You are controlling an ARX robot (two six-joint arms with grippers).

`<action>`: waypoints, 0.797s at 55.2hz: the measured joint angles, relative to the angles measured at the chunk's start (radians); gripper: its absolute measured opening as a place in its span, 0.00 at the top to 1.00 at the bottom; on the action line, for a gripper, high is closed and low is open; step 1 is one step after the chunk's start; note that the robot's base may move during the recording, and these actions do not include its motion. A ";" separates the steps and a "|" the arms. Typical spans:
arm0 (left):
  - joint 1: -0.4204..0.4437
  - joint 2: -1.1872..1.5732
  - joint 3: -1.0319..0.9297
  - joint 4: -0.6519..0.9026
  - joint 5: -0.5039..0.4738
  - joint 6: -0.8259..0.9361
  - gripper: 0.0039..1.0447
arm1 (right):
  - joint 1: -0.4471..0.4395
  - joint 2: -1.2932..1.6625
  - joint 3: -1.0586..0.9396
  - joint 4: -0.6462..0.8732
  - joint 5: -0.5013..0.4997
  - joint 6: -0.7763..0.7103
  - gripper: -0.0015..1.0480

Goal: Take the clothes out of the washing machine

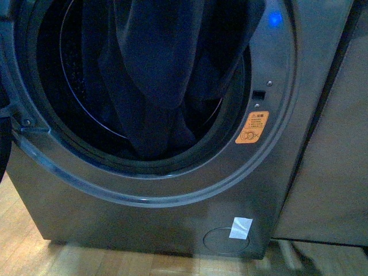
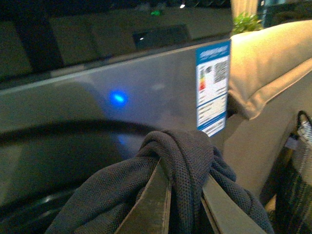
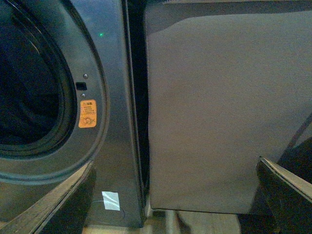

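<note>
In the round mouth of the grey metallic front-loading washing machine [image 1: 287, 144], you have the dark navy, limp cloth garment [image 1: 155, 75] hanging from about 12 o'clock of the opening. Its folds fall past the centre to the black door seal near 6 o'clock. Behind it the perforated steel drum [image 1: 72, 63] shows at 9 o'clock. A small orange warning sticker [image 1: 252, 127] sits on the front ring at 4 o'clock of the mouth. A blue indicator light [image 1: 276, 18] glows near 1 o'clock, and a white paper tag [image 1: 240, 227] is stuck low on the front at 5 o'clock.

Your left gripper [image 2: 185, 207] is held up before the machine's upper front panel. Its two fingers [image 2: 151, 204] pinch a bunched fold of the garment, which drapes over and between them. A rectangular blue-and-white label [image 2: 213, 87] is on the panel just beyond the bunch, and a woven grey-and-black basket [image 2: 297, 185] stands off to the side.

Your right gripper [image 3: 170, 200] is low, facing the seam between the machine's side and a plain beige panel [image 3: 219, 107]. Its fingers [image 3: 53, 204] are spread wide with nothing between them.
</note>
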 joint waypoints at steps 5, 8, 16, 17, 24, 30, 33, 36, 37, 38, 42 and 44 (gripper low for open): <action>-0.041 -0.010 0.049 -0.017 0.002 -0.003 0.93 | 0.000 0.000 0.000 0.000 0.000 0.000 0.07; -0.061 -0.010 0.084 -0.028 0.005 -0.007 0.93 | 0.000 0.000 0.000 0.000 0.000 0.000 0.07; -0.124 0.009 0.225 -0.075 -0.006 -0.019 0.93 | 0.000 0.000 0.000 0.000 0.000 0.000 0.07; -0.134 0.015 0.252 -0.083 -0.011 -0.022 0.93 | 0.000 0.000 0.000 0.000 0.000 0.000 0.07; -0.208 0.069 0.438 -0.157 -0.032 -0.042 0.93 | 0.000 0.000 0.000 0.000 0.000 0.000 0.07; -0.274 0.124 0.589 -0.235 -0.048 -0.040 0.93 | 0.000 0.000 0.000 0.000 0.000 0.000 0.07; -0.296 0.144 0.641 -0.262 -0.051 -0.040 0.93 | 0.000 0.000 0.000 0.000 0.000 0.000 0.07; -0.319 0.166 0.702 -0.293 -0.051 -0.040 0.93 | 0.000 0.000 0.000 0.000 0.000 0.000 0.07; -0.324 0.172 0.715 -0.299 -0.051 -0.040 0.93 | 0.000 0.000 0.000 0.000 0.000 0.000 0.07; -0.333 0.180 0.740 -0.312 -0.052 -0.040 0.93 | 0.000 0.000 0.000 0.000 0.000 0.000 0.07; -0.355 0.207 0.814 -0.349 -0.062 -0.040 0.93 | 0.000 0.000 0.000 0.000 0.000 0.000 0.07; -0.364 0.219 0.850 -0.367 -0.065 -0.041 0.93 | 0.000 0.000 0.000 0.000 0.000 0.000 0.07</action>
